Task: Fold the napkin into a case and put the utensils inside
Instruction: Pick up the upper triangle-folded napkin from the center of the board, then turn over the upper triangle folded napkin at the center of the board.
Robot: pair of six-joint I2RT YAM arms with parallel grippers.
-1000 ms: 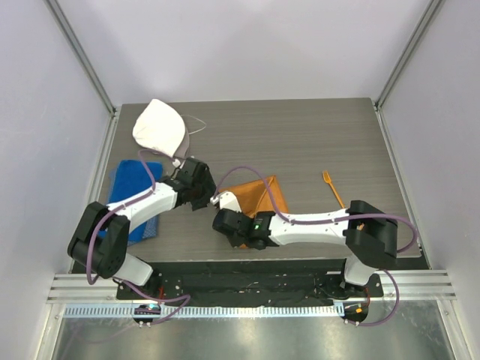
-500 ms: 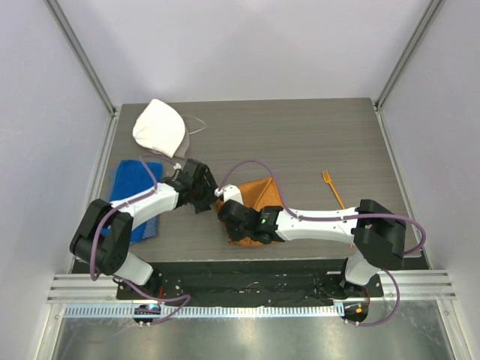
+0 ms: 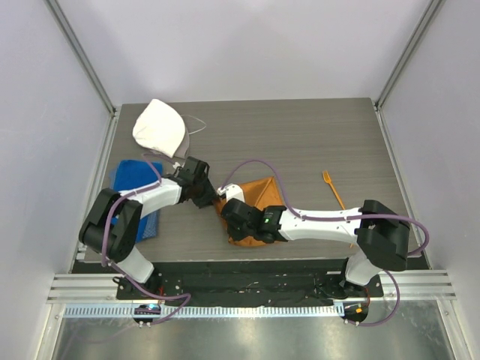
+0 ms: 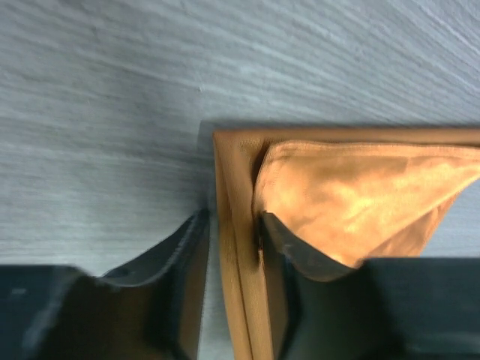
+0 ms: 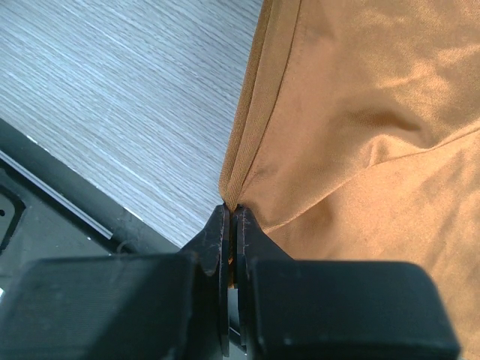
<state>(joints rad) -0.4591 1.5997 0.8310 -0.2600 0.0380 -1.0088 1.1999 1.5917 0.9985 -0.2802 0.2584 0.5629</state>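
Sheeny, creased rust-orange napkin [image 5: 360, 112], hem tight in right claw [image 5: 230, 217] (left claw [image 4: 232, 222] apart, astride it)

**Robot test cell in a lab**

Plain pale walls [image 3: 247, 45] and aluminium frame posts [image 3: 81, 60] box in a grey wood-grain table [image 3: 315, 135]. The left arm [image 3: 154, 196] and right arm [image 3: 322, 221] stand by a slotted metal rail [image 3: 90, 286], trailing purple cables [image 3: 259, 166].

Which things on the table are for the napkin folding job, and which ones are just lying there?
For the job: napkin.
Just lying about: blue towel, white cloth cap, orange fork.
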